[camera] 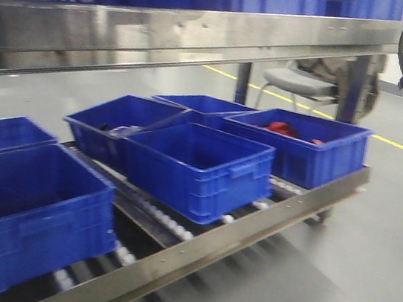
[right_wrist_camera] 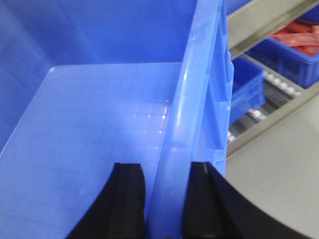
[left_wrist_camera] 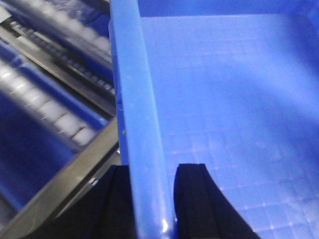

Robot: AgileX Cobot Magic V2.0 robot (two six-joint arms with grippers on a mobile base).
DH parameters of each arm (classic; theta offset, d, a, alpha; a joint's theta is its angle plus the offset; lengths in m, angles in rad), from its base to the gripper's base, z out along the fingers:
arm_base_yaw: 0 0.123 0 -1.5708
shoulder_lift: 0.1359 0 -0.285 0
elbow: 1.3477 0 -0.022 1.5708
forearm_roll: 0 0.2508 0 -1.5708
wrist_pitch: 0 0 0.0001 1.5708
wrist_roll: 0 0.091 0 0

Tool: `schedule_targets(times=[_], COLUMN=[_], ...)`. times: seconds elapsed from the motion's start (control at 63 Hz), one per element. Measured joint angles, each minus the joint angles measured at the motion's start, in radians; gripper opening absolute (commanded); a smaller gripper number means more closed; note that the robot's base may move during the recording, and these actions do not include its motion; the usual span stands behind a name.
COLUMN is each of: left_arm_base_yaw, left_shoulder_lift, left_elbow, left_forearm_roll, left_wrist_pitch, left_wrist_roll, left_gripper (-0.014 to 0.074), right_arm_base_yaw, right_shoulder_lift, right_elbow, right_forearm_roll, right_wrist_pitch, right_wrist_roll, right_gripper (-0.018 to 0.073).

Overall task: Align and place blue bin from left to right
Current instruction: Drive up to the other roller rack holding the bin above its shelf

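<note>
Front cam: soft all over w/ motion blur, worst on the near-left crate (camera: 26, 224). Light is even, from overhead; floor (camera: 369, 242) is bright w/ a pale sheen and only weak shadows. Steel beam (camera: 203, 35) carries smeared reflections.

My left wrist cam: blue bin (left_wrist_camera: 224, 99) rim is too close and out of focus, w/ one small glint low down. Rollers (left_wrist_camera: 65, 119) are blurred to white blobs. My left gripper (left_wrist_camera: 155, 168) reads flat black, no detail.

Right wrist cam: a bit sharper. Glare patch on the bin's floor, bright streak along the rim. My right gripper (right_wrist_camera: 164, 167) is black too, w/ a faint sheen.

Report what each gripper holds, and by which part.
Both hold the blue bin: left gripper straddles one side wall's rim, right gripper the opposite wall's rim.
</note>
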Motion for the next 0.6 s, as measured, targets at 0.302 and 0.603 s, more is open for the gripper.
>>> schedule_targets(times=[0.302, 0.603], left_arm_base_yaw=[0.000, 0.000], left_shoulder_lift=[0.000, 0.000], left_elbow=[0.000, 0.000], left_forearm_roll=[0.002, 0.004], left_wrist_pitch=[0.000, 0.000], left_wrist_roll=[0.000, 0.000], left_gripper=[-0.0111, -0.0111], right_arm_base_yaw=[0.000, 0.000], right_shoulder_lift=[0.000, 0.000], right_elbow=[0.000, 0.000], right_forearm_roll=[0.000, 0.000], right_wrist_pitch=[0.000, 0.000], right_wrist_roll=[0.000, 0.000], right_gripper=[-0.0154, -0.0154])
